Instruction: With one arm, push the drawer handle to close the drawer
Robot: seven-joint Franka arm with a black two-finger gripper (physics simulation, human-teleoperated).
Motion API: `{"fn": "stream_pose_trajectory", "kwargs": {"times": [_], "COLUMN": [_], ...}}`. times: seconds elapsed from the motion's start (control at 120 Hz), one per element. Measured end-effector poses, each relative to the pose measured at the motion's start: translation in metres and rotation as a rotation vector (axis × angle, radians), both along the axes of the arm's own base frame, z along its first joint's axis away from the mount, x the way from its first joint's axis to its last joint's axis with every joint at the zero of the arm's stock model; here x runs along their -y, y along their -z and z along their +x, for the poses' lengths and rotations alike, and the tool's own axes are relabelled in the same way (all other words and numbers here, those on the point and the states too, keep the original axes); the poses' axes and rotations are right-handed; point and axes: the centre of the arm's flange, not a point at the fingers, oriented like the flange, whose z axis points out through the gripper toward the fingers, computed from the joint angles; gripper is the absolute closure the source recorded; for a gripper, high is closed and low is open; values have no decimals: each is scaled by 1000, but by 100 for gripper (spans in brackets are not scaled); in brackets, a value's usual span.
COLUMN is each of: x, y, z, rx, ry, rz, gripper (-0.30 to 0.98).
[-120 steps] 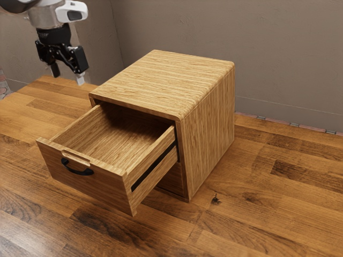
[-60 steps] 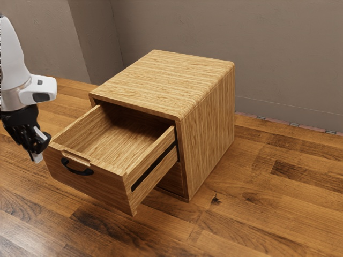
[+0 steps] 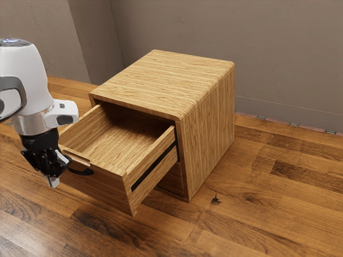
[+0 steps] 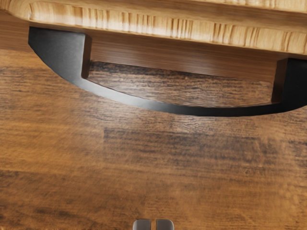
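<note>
Beside the handle side of the drawer front, my gripper (image 3: 53, 182) points down, its fingertips together with nothing between them. The upper drawer (image 3: 104, 187) stands pulled well out of the wooden cabinet (image 3: 161, 80). Its black curved handle (image 3: 83, 172) is partly hidden by the gripper in the exterior view. In the wrist view, the handle (image 4: 168, 108) bows out from below the drawer's pale top edge (image 4: 153, 25). My gripper (image 4: 153, 224) shows its two tips side by side there, outside the handle and apart from it.
Wood-plank surface (image 3: 257, 214) surrounds the cabinet. A grey wall (image 3: 278, 53) rises behind it. The cabinet's lower front is partly covered by the extended drawer.
From above the surface beyond the cabinet, my hand swung down toward the viewer, in front of the drawer, then shifted toward the handle. The fingers closed. Drawer and cabinet have not moved.
</note>
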Motion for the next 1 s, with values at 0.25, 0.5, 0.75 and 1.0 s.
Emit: {"fn": "stream_pose_trajectory", "kwargs": {"times": [0.25, 0.5, 0.75, 1.0], "x": [8, 12, 13, 17], "y": [4, 11, 10, 5], "z": [6, 34, 71, 109], "rx": [7, 64, 130, 181], "ry": [-28, 5, 44, 90], "rz": [0, 42, 51, 46], "gripper": [78, 79, 79, 79]}}
